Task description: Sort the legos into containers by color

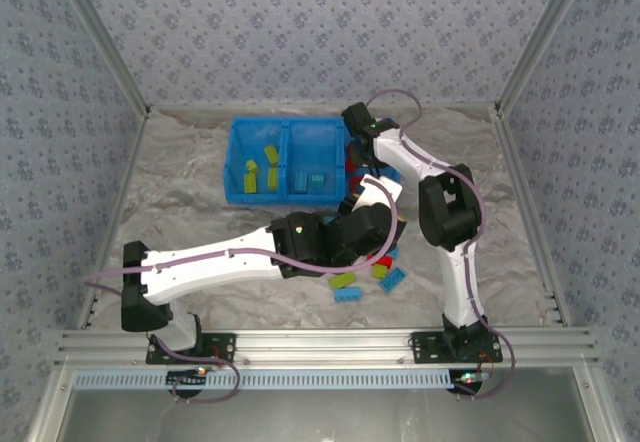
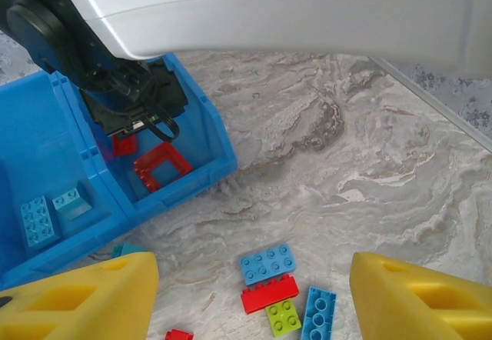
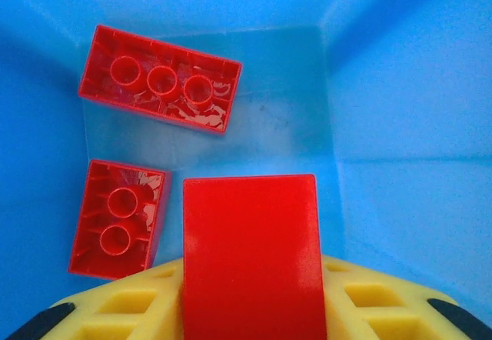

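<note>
Three compartments of the blue bin (image 1: 236, 152) show from above: green bricks (image 1: 252, 174) left, light blue middle, red right, where the right arm (image 1: 440, 212) reaches. Left wrist: the left fingers (image 2: 77, 301) stand apart over loose bricks (image 2: 269, 264) on the bench (image 2: 346, 163). Right wrist: the right fingers (image 3: 369, 309) are clamped on a red brick (image 3: 250, 255) above two red ones (image 3: 157, 90) lying in that compartment. Best released low, clear of the walls, so it settles.
</note>
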